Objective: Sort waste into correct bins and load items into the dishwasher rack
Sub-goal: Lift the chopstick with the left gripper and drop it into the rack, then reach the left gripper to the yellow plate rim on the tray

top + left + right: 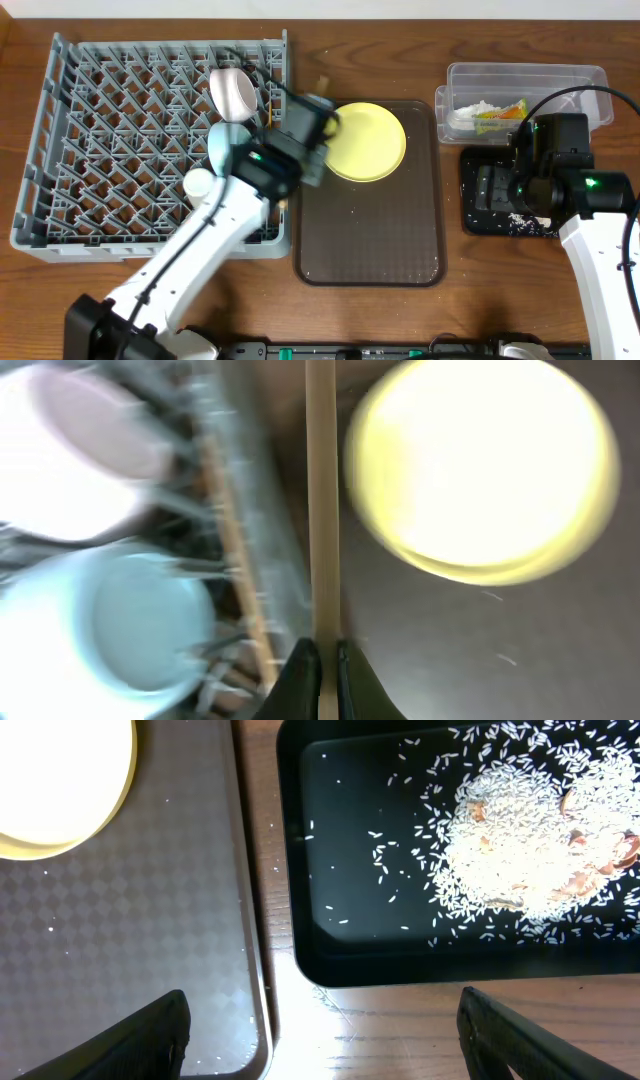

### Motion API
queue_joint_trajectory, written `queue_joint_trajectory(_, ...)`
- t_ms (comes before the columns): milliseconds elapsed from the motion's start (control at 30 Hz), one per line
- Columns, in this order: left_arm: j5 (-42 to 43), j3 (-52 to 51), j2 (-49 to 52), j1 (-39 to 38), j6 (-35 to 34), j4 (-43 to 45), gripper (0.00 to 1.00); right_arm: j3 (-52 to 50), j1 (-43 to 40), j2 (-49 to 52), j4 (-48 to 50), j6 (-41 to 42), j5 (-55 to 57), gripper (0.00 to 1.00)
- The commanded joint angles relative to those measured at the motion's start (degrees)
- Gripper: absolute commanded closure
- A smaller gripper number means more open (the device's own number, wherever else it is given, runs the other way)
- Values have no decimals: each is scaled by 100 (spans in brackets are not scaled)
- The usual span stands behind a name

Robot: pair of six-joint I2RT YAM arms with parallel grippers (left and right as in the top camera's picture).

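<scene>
**A:** What do we see from above?
**B:** Our left pincer point(312, 122) hangs at the dishwasher rack's point(100, 150) right edge. The yellow plate point(367, 140) is just to its right. Our right pincer point(495, 190) is over the black tray point(470, 226).

**A:** And from our left wrist?
**B:** It's blurred, but the pincer is clamped narrow on a chopstick point(321, 510) that runs straight ahead. The pink bowl point(80, 450) and blue bowl point(120, 620) are to its left.

**A:** Our right wrist?
**B:** The pincer is spread wide and holds nothing. The rice scraps point(540, 840) lie in the black tray, ahead and to the right.
</scene>
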Motion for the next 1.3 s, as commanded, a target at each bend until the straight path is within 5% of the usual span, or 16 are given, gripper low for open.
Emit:
queue_joint_trajectory(0,-107,13,48,570,81,94,94,48,-46,-50,-2,20,-24,17)
queue_joint_trajectory(200,761,-2,229,1132,79,184,94,48,-46,-50,0,22,-24,17)
queue_joint_trajectory(533,800,-4,866,1161,74,376,94,48,-46,-50,-2,20,-24,17)
queue_joint_trajectory(633,798,-4,1001,1161,74,426,84,48,-46,-50,-2,20,-24,17)
queue_joint_trajectory(800,800,-2,922,1161,79,422,54,48,-46,-50,-2,20,-24,16)
queue_joint_trajectory(1267,1233,-4,452,212,278,717,46,48,-46,-50,52,22,-26,16)
